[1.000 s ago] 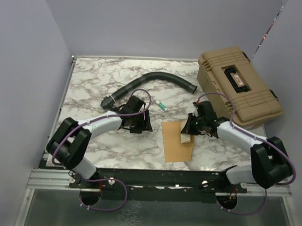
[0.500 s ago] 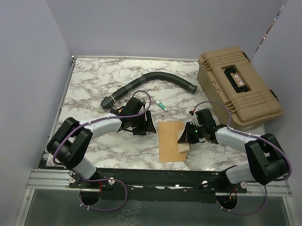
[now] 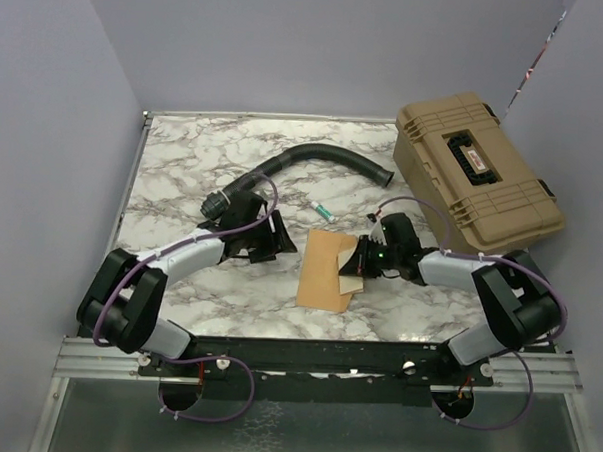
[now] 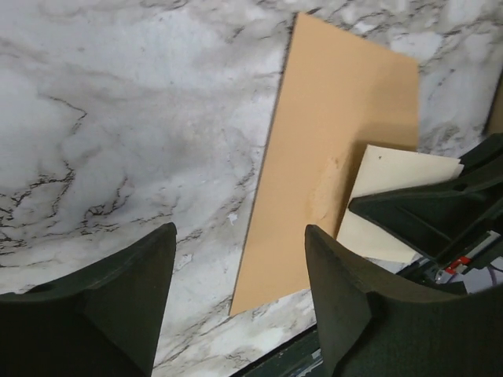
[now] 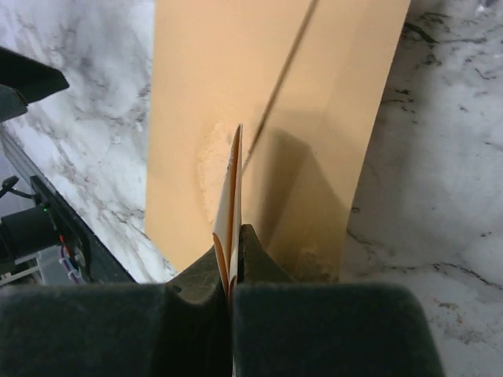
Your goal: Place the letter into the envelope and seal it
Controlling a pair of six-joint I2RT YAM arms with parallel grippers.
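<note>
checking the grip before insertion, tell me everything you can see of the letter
The letter is a plain, pale cream paper sheet, lighter than the brown envelope. The right gripper is shut on one edge, holding it over the envelope. Edge-on it looks like two thin layers. Whether it touches the envelope is unclear.

Arms: the left arm (image 3: 195,249) and right arm (image 3: 448,265) had white links between bulky black joints.
Cables: a purple cable (image 3: 249,386) ran along each arm and looped under its base.
Left gripper (image 4: 240,236): matte black, with broad wedge-shaped fingers (image 4: 118,302).
Right gripper (image 5: 234,245): matte black and blocky.
Light (image 3: 378,255): a small green dot on the right wrist.
Mount: a silver slotted rail (image 3: 101,357) and a black bar (image 3: 306,351) with a pale bolt (image 3: 407,368).
</note>
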